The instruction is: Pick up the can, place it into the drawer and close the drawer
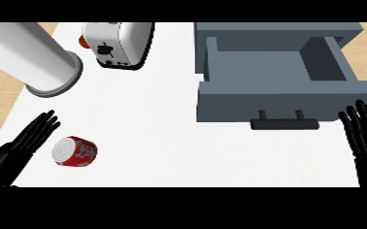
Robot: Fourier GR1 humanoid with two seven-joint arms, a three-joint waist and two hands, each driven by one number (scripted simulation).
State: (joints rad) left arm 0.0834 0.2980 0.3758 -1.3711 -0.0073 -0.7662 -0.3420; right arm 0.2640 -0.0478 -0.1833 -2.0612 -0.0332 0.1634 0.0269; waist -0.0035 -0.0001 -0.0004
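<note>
**Fingers (43,123) straight and spread on both hands; can (75,151) on the counter, outside the open drawer (229,106)**

1. Counter (165,126): white top that carries every item listed below.
2. Drawer: grey, pulled fully out of its grey cabinet (279,29) at upper right. Its inside is open to view and nothing shows in it.
3. Cylinder (32,53): white and tall with a grey-rimmed end, at upper left.
4. Toaster (122,41): white, at top centre, just right of the cylinder.
5. Left hand (25,145): black, at lower left. The fingers are extended and fanned, pointing up and to the right. It holds nothing.
6. Right hand (356,128): black, at the right edge and partly cut off. The fingers are straight, apart and pointing upward. It holds nothing and lies right of the drawer front.
7. Can: red with white markings, standing upright with its silver end facing the view. It is just right of the left hand and well apart from the drawer.
8. Handle (284,123): dark bar on two posts on the drawer front.
9. Knob (84,41): red, on the toaster's left side.
</note>
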